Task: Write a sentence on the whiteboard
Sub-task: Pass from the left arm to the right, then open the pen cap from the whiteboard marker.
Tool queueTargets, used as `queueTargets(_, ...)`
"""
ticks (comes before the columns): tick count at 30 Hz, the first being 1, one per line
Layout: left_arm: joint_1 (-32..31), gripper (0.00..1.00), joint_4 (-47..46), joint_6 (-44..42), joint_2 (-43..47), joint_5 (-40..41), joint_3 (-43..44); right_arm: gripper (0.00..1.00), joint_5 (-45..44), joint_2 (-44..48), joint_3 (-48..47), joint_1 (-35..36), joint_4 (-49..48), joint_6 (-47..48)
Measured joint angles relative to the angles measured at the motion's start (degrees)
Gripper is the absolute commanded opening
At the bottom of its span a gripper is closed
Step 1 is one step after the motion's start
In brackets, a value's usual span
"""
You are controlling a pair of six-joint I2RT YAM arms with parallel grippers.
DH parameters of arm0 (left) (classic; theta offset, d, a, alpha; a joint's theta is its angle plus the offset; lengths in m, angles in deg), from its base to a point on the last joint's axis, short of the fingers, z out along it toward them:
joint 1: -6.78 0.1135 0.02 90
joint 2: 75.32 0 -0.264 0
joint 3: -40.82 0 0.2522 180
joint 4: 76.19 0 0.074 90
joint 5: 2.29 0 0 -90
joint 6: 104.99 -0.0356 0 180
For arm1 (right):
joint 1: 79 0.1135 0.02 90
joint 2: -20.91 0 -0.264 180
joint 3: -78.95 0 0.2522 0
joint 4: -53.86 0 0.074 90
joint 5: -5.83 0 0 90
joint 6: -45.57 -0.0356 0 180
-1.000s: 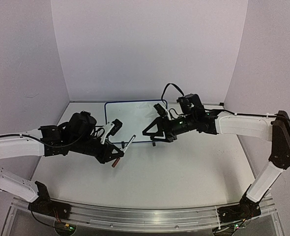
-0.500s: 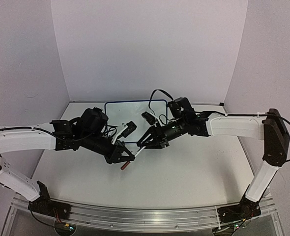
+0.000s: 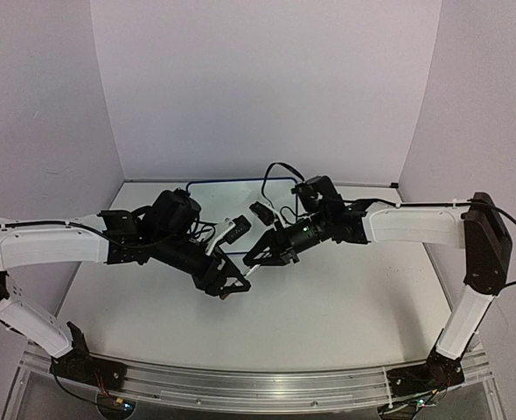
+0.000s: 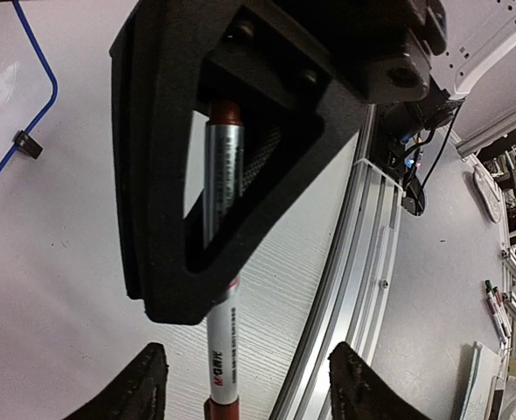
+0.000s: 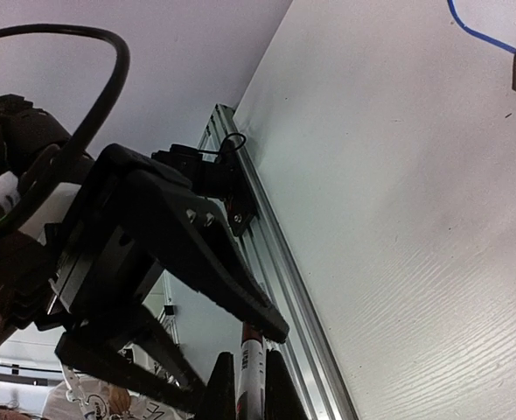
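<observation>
Whiteboard (image 3: 227, 199) lies at 12 o'clock. Your right gripper (image 5: 247, 389) squeezes the marker (image 4: 223, 184). Your left gripper (image 4: 256, 385) is open around it. Its red letters are clear enough to read.

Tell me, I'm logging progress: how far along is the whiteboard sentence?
Done: the marker is clamped in the right gripper. In hand: a handover, with the left gripper standing open around the marker's other end. Left: all the writing; the visible part of the whiteboard shows no letters, and the marker is not at it.
</observation>
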Motion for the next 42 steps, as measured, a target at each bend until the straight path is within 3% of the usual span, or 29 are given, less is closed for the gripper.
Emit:
queueTargets(9,0.0,0.69,-0.4,0.0,0.0,0.3,-0.9,0.0,-2.0,2.2,0.0,-3.0,0.0,0.0)
queueTargets(23,0.0,0.36,-0.6,-0.5,-1.0,2.6,-2.0,0.0,0.1,2.8,0.0,-3.4,0.1,0.1)
queueTargets(36,0.0,0.23,-2.5,-0.4,-2.9,1.8,-2.0,0.0,1.6,2.8,0.0,-3.3,0.8,0.4)
queueTargets(40,0.0,0.03,-3.8,-0.3,-2.9,1.0,-2.0,0.0,1.6,2.8,0.0,-3.4,1.3,0.7)
queueTargets(42,0.0,0.0,-4.2,-0.5,-3.1,0.1,-1.9,0.0,1.7,2.8,0.0,-3.4,1.4,0.7)
